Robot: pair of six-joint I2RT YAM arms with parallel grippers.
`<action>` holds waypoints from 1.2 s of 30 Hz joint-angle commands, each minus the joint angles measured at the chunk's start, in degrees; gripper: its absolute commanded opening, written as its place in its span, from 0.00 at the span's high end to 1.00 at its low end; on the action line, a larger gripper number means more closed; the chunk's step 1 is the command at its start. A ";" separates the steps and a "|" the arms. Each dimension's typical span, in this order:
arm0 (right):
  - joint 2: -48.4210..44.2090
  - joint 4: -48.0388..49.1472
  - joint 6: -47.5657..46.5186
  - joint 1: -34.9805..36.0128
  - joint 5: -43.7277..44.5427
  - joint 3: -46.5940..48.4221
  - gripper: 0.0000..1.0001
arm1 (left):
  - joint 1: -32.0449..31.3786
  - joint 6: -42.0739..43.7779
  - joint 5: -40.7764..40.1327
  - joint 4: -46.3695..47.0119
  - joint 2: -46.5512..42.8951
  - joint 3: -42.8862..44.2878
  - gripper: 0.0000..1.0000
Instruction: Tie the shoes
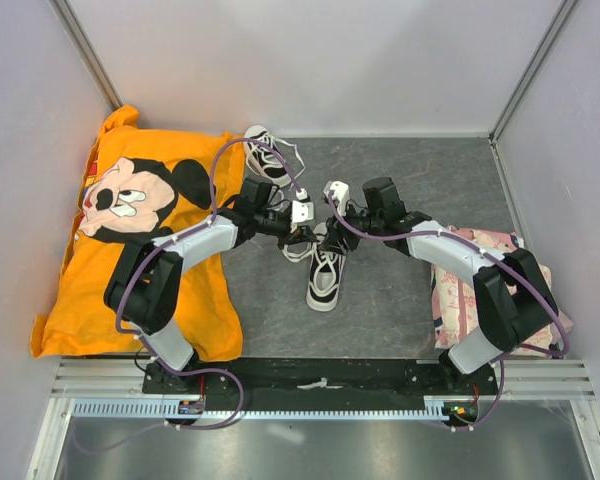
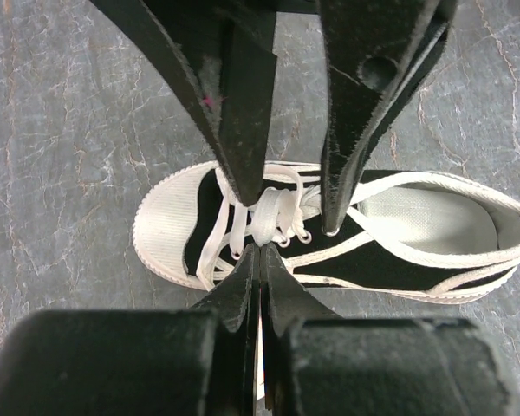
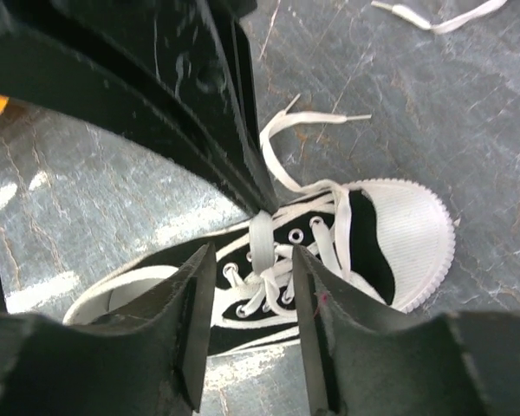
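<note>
Left tool (image 2: pixel 260 251): clenched. Its two black fingers are pressed together on a strip of the flat white lace (image 3: pixel 260 236), which runs taut from their tips down to the crossing of laces over the tongue.

Right tool (image 3: pixel 251 253): released. Its fingers (image 3: pixel 198 312) stand apart on either side of that same strip, tips close over the eyelets. I cannot tell whether they touch the lace.

The two tools meet tip to tip directly above the small black canvas sneaker with white toe cap and white rubber sole (image 1: pixel 323 278). It stands on its sole near the middle of the grey marbled tabletop (image 1: pixel 410 190), between the two arms. One loose lace end (image 3: pixel 305 116) curls away from it across the tabletop.

The second matching sneaker (image 1: pixel 265 158) lies well apart, at the far edge of the tabletop, just beside the orange cloth printed with a cartoon mouse (image 1: pixel 130 230) on the left side. Its laces trail loose. A folded pink patterned cloth (image 1: pixel 458 295) lies at the right side, under the right arm.
</note>
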 commanded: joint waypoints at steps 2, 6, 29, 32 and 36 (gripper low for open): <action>0.77 1.26 0.46 0.25 -1.57 4.29 0.54 | -0.23 2.48 2.68 -0.67 -1.78 1.74 0.98; 1.91 0.91 0.20 0.34 -1.40 4.99 0.71 | -0.23 2.66 2.85 -0.67 -1.96 1.65 0.99; -0.10 -1.38 -0.42 0.78 -1.84 4.12 1.00 | 4.88 6.26 -8.83 -16.13 10.43 13.33 0.51; 0.07 -1.29 0.11 0.69 -1.84 4.38 1.00 | 3.47 6.61 -11.29 -20.08 13.58 17.20 0.50; -0.28 -1.29 0.02 0.78 -1.48 4.29 1.00 | 3.03 9.33 -12.70 -24.66 14.92 18.88 0.50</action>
